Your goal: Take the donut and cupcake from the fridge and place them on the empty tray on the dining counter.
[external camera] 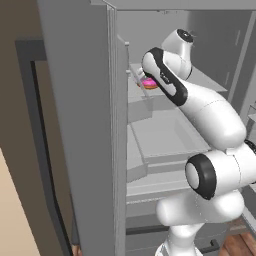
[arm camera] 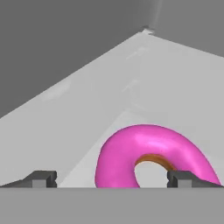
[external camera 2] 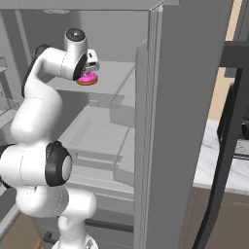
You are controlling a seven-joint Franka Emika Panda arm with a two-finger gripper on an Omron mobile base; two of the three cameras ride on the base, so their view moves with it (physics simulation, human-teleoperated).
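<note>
Currently the arm [external camera: 210, 115] reaches up and forward into the open fridge [external camera: 80, 125]: in the left base view it climbs from the lower right, bends at the dark-ringed elbow at right centre, runs diagonally up-left, then folds at the wrist near the top centre so the hand points down at a shelf. From the right base view the same chain rises from the lower left, with the wrist at the upper left and the hand tipped down over the donut [external camera 2: 87, 79]. That donut sits flat on an upper fridge shelf [external camera 2: 116, 73], pink icing up; in the left base view only a sliver of it [external camera: 149, 83] shows, upper centre, behind the forearm. Hand view: donut [arm camera: 148, 157] fills the lower centre-right, brown inner ring visible, resting on the pale shelf floor [arm camera: 87, 118] with the fridge's grey back and side walls across the top of the frame. Gripper [arm camera: 113, 179] is spread wide, nothing held; one fingertip [arm camera: 41, 178] sits at the lower left clear of the donut, the other [arm camera: 183, 178] at the lower right overlaps the donut's near edge, and contact can't be told. Jaws straddle most of the donut, offset toward frame left. Fridge door [external camera 2: 189, 121] stands open, filling the right half of the right base view.
</note>
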